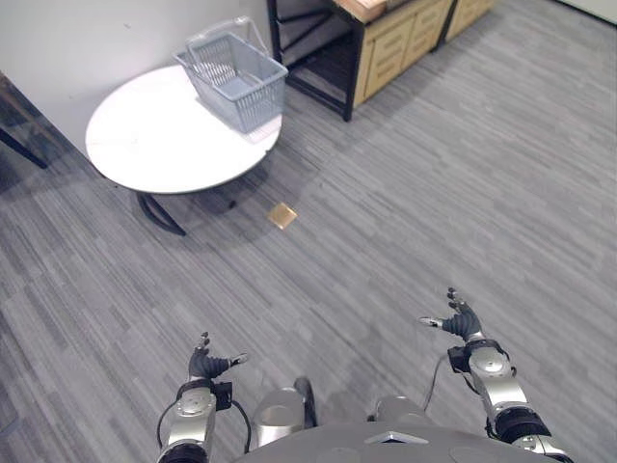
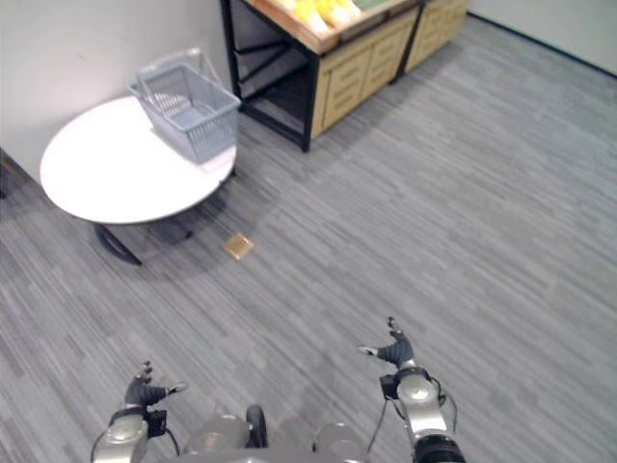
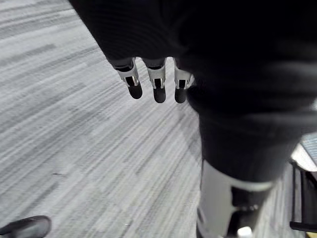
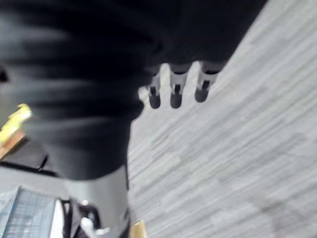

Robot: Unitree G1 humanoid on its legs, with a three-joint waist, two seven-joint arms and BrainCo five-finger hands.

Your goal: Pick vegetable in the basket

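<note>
A grey wire basket (image 1: 234,79) stands on the right edge of a round white table (image 1: 154,145) far ahead on the left; the basket (image 2: 187,108) looks empty. Yellow produce (image 2: 323,12) lies on a wooden shelf stand (image 2: 337,43) beyond the table. My left hand (image 1: 207,366) hangs low at the lower left, fingers relaxed and empty. My right hand (image 1: 462,321) hangs at the lower right, fingers loosely spread, holding nothing. In the wrist views the left fingers (image 3: 157,84) and the right fingers (image 4: 174,89) point at bare floor.
A small tan square (image 1: 281,215) lies on the grey plank floor just in front of the table. The table's dark legs (image 1: 159,212) show beneath it. A black-framed wooden cabinet (image 1: 386,48) with drawers stands at the back. A white wall (image 1: 87,39) runs behind the table.
</note>
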